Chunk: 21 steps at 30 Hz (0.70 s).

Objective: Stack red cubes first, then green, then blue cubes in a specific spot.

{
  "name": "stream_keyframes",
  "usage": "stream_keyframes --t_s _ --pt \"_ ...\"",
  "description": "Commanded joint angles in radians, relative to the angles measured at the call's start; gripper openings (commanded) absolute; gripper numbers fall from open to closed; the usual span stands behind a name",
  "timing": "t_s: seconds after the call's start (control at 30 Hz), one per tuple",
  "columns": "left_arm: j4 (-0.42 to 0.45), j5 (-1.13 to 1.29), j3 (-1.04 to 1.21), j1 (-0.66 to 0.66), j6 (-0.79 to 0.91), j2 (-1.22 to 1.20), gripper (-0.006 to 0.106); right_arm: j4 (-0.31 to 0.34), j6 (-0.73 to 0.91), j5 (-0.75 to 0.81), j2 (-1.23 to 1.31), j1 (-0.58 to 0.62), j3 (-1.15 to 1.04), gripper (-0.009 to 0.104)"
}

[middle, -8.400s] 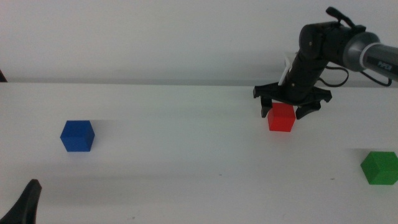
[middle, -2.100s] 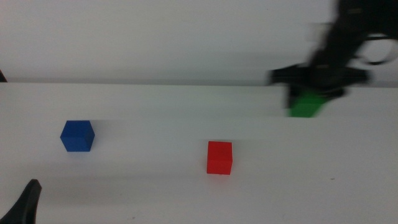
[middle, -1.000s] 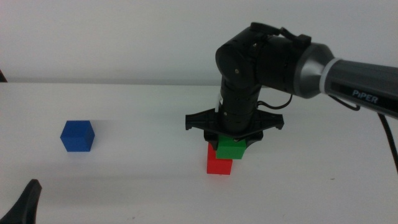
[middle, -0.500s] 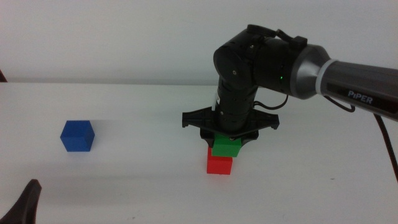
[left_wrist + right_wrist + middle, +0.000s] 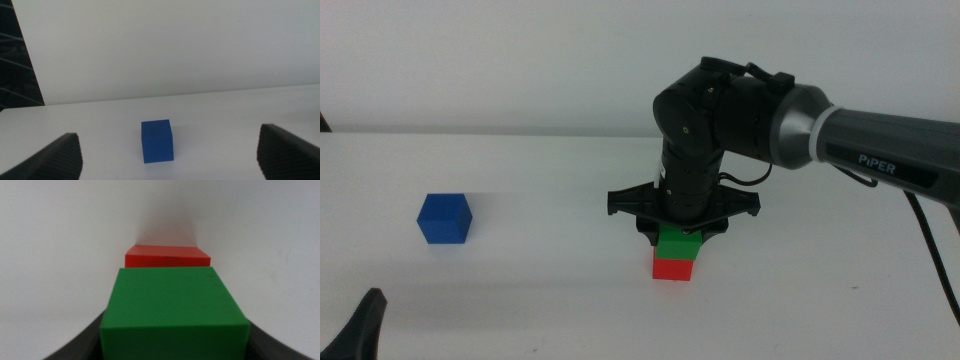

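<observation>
Right hand (image 5: 681, 233) clamped on green cube (image 5: 678, 244) sitting on red cube (image 5: 673, 269); next release, then blue cube (image 5: 444, 218) ahead of waiting left hand (image 5: 170, 165), spread apart.

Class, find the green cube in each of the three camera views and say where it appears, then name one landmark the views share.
Middle view: green cube right of centre, on the red cube, between the right end effector's jaws.
Left wrist view: not in it; only the blue cube shows.
Right wrist view: green cube fills the lower centre foreground.
Shared landmark: the red cube, seen in the middle and right wrist views.
</observation>
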State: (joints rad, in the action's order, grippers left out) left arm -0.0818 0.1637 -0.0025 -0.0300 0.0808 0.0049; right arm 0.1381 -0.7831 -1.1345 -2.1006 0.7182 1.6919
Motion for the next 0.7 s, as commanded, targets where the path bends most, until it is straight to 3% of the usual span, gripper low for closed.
stream_keyframes --t_s 0.0,0.67 --pt "-0.005 -0.016 0.04 0.001 -0.002 -0.041 0.094 0.013 -0.01 0.006 -0.004 0.002 0.008 0.006" --pt "-0.005 -0.016 0.04 0.001 -0.002 -0.041 0.094 0.015 -0.031 0.036 -0.028 0.002 0.006 0.006"
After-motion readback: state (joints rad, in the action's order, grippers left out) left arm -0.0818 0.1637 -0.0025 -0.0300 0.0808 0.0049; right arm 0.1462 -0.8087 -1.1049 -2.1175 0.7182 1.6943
